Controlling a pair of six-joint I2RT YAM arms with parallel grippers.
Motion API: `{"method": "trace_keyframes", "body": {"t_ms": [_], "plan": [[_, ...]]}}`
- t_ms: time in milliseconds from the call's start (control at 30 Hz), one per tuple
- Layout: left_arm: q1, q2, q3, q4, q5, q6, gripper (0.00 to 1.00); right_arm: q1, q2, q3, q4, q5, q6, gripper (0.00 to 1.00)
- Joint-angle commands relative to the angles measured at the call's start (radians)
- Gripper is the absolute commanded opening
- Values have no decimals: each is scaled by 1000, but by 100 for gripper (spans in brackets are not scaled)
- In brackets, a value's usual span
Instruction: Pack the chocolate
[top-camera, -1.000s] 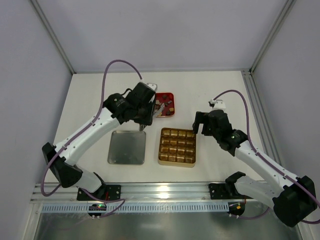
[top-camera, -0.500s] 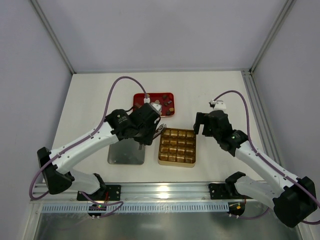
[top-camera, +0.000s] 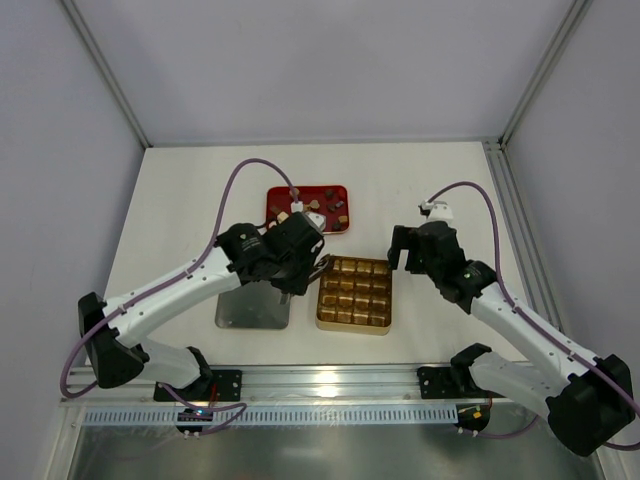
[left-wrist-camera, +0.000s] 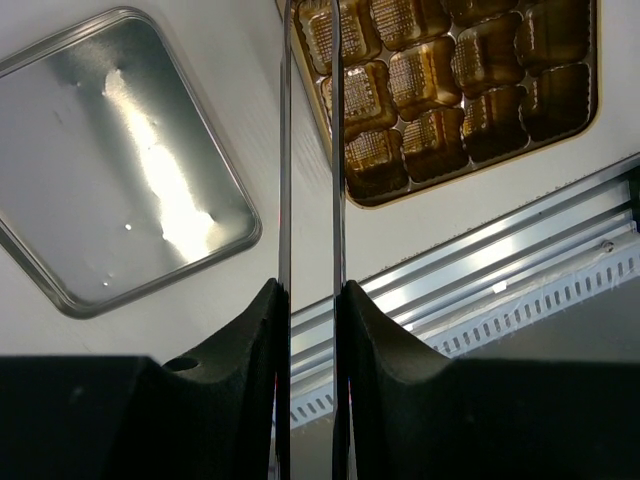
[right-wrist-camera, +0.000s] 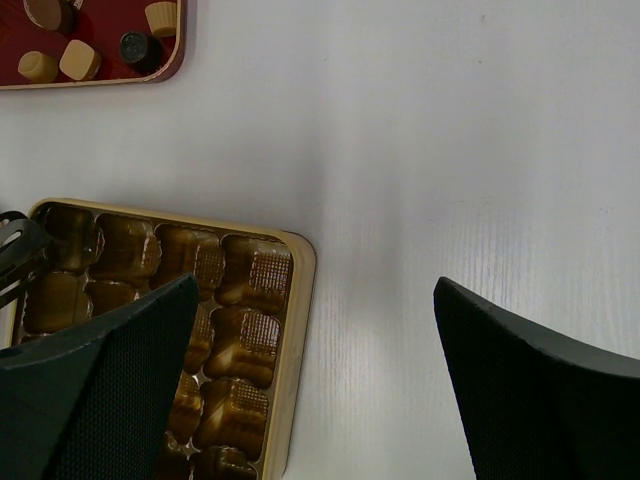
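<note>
The chocolate (right-wrist-camera: 80, 60), tan, cream and dark pieces, lies loose in the red tray (top-camera: 285, 197), which sits in the middle of the table (right-wrist-camera: 450, 130) toward its far edge, just beyond the far-left corner of the gold tin (left-wrist-camera: 430, 80). The left end effector (left-wrist-camera: 311, 290) is partly closed on a pair of tweezers (left-wrist-camera: 285, 150), whose long thin blades run a narrow gap apart out over the tin's left edge. Their dark tips hang above the far-left corner cell, and whether a piece is pinched between them cannot be told. A silver lid (left-wrist-camera: 130, 170) lies flat just left of the tin, partly under the left arm. The right end effector (right-wrist-camera: 315, 290) hovers at the tin's far-right corner, fingers spread wide, holding nothing.
</note>
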Motion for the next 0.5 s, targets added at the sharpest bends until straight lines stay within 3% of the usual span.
{"method": "trace_keyframes", "body": {"t_ms": [0, 467], "plan": [[-7, 4, 2, 44, 3, -6, 15, -1, -25, -6, 17, 19, 7, 100], [-13, 26, 11, 49, -9, -7, 27, 1, -34, -12, 17, 18, 7, 100]]}}
